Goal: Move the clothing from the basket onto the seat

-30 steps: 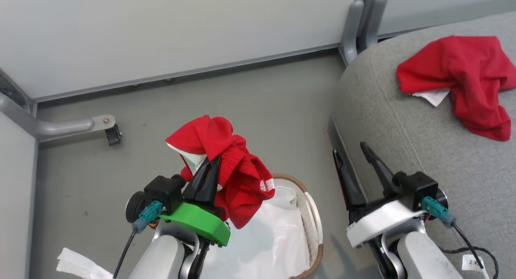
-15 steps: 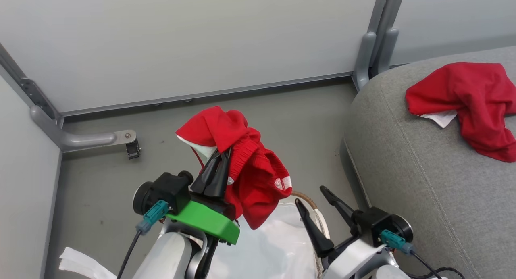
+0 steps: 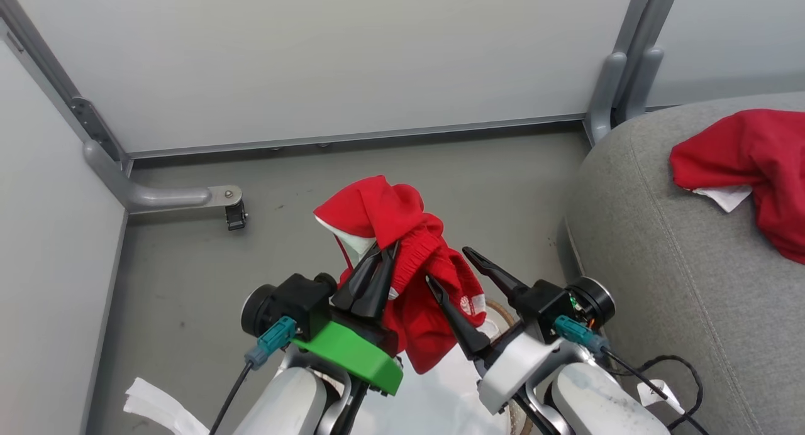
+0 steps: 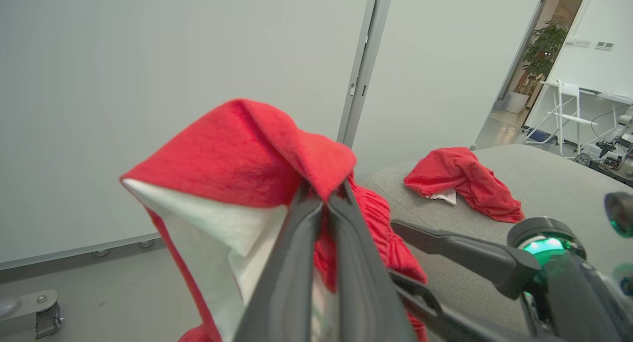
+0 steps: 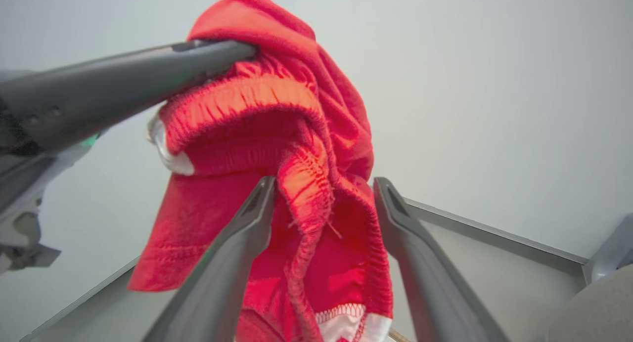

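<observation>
My left gripper (image 3: 382, 254) is pinched tight on the red shorts (image 3: 402, 215), holding them bunched up above the basket (image 3: 497, 307). My right gripper (image 3: 449, 265) is spread wide with the hanging waistband sitting between its fingers (image 3: 454, 312). The grey seat (image 3: 660, 253) is off to my right, so that arm's the closer one.

Head camera looks steeply down on the held clothing (image 3: 383, 209). Both wrist cameras face it close up. All three views share it.

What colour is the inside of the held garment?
White; the garment shows it best in left wrist view.
</observation>
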Controlling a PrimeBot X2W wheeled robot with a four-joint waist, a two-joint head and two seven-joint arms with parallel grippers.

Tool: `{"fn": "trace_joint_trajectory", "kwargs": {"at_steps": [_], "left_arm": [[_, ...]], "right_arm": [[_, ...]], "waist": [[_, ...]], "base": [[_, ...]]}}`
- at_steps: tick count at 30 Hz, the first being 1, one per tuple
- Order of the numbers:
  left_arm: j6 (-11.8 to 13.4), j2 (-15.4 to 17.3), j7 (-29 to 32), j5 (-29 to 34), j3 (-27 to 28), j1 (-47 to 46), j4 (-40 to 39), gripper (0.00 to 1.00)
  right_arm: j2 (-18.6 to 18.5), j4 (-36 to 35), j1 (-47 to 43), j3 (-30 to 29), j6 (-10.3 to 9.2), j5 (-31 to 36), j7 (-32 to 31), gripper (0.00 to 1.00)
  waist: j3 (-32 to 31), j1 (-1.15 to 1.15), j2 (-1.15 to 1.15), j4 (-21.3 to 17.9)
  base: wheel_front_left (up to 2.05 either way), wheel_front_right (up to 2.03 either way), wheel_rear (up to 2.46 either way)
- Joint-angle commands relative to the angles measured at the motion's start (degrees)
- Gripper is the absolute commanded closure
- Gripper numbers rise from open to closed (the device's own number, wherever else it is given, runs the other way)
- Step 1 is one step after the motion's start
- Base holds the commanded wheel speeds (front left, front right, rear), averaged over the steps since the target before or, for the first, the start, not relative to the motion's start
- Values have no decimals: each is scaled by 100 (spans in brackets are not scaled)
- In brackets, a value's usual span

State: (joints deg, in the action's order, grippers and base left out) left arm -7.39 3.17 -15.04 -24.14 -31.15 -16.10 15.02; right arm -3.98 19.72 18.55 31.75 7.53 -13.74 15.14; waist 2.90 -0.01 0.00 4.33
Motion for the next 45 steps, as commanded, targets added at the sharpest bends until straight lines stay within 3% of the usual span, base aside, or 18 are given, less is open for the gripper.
{"fn": "trace_joint_trajectory", "kwargs": {"at_steps": [1, 11, 12, 13, 25, 26, 27, 33, 45], "left_arm": [[-19, -1, -20, -13, -21, -99, 3, 100], [-19, -16, -20, -161, -421, -151, 31, 100], [-19, -16, -20, -171, -457, -171, 33, 100], [-19, -19, -20, -183, -484, -184, 32, 100], [-19, -27, -20, -119, -337, -196, 10, 100], [-19, -28, -20, -120, -311, -178, -20, 76], [-19, -28, -20, -97, -292, -166, -44, 0], [-19, -22, -13, 37, -132, -122, -85, 0], [-19, -19, -13, 163, 19, -232, -7, 0]], "right_arm": [[8, 89, 93, 13, -8, 103, 0, 0], [63, 741, 483, 170, -8, 424, 0, 0], [76, 807, 504, 206, -8, 375, 0, 81], [79, 835, 527, 236, -8, 346, 0, 100], [90, 881, 446, 310, -8, -85, 0, 100], [91, 846, 422, 305, -8, -126, 0, 100], [89, 825, 398, 301, -8, -166, 0, 100], [90, 587, 279, 211, -8, -391, 0, 100], [97, 224, 28, -113, -8, -574, 0, 100]], "waist": [[-1, 1, 0, 66], [-6, 1, 0, 224], [1, 1, 0, 243], [9, 1, 0, 258], [95, 1, 0, 152], [107, 1, 0, 101], [119, 1, 0, 49], [238, 1, 0, -534], [452, 1, 0, -2183]], "base": [[0, 0, 0], [0, 0, 0], [0, 0, 0], [0, 0, 0], [0, 0, 0], [0, 0, 0], [0, 0, 0], [0, 0, 0], [0, 0, 0]]}}
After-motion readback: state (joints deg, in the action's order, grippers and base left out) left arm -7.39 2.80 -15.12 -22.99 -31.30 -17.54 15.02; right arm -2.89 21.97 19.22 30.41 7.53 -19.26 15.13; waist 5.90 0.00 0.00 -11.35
